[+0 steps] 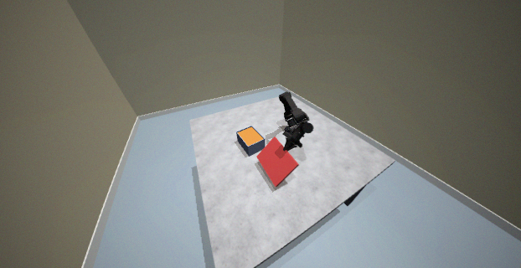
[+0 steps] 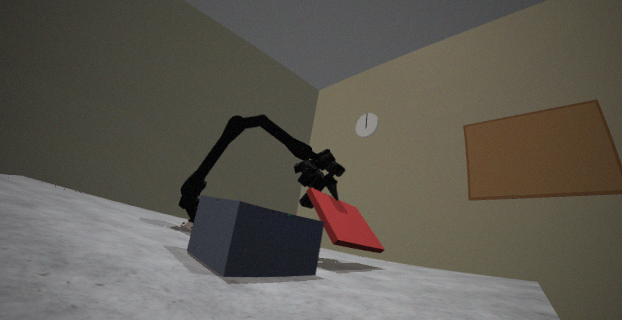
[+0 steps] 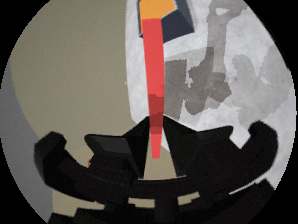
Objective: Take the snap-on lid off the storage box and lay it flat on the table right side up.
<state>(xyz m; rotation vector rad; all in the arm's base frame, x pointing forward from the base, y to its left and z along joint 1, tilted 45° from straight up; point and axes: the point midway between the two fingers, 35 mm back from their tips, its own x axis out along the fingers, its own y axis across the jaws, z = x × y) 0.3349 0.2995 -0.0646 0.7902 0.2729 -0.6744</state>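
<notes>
Gripper (image 1: 289,147) (image 2: 322,201) (image 3: 156,117), its fingers closed on the edge of the red lid (image 1: 277,163) (image 2: 347,222) (image 3: 153,60), bears the lid off the box and above the table. Largest of the parts, the grey-white table (image 1: 239,209) (image 2: 100,270) (image 3: 260,65) supports both the arm and the storage box. The black arm (image 1: 293,113) (image 2: 215,152) arches upward and then down, a posture that presumably lets the gripper reach past the box and hold the lid from its upper side. The lid hangs tilted, its far edge lower than the gripped one, since it is held at one side only; its shadow beneath suggests that it is not yet resting on the table. The dark blue storage box (image 1: 256,147) (image 2: 272,242) (image 3: 179,22) stands upright just beside the lid, uncovered, with an orange interior (image 1: 250,136) (image 3: 157,9). Lowering should probably bring the low edge down first, and levelling follow before release; letting go while tilted could flip the lid or knock the box.
</notes>
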